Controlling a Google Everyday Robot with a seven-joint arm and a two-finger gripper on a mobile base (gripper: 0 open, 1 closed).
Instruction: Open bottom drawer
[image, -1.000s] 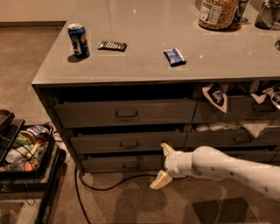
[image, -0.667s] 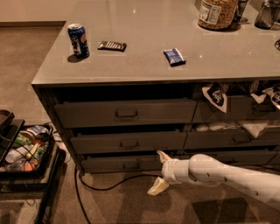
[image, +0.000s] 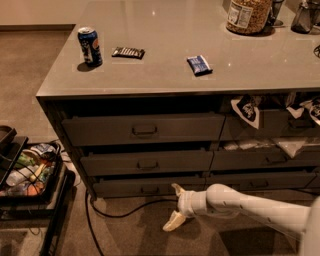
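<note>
We see our pincer (image: 175, 206) wide open, holding nothing, low by the floor (image: 125, 235). Its top finger (image: 178, 190) is near the bottom drawer (image: 120, 188), the lowest one on the left under the tabletop (image: 165, 60).

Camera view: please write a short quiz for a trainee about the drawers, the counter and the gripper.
1. True or false: the gripper is shut on the pull of the bottom drawer.
2. What stands at the left end of the counter? A) a blue can B) a mug C) a bowl
3. Fill in: the left stack has ___ drawer fronts.
Key: 1 false, the gripper hangs open to the right of the pull, low in front of the drawer's right part; 2 A; 3 three.
</note>
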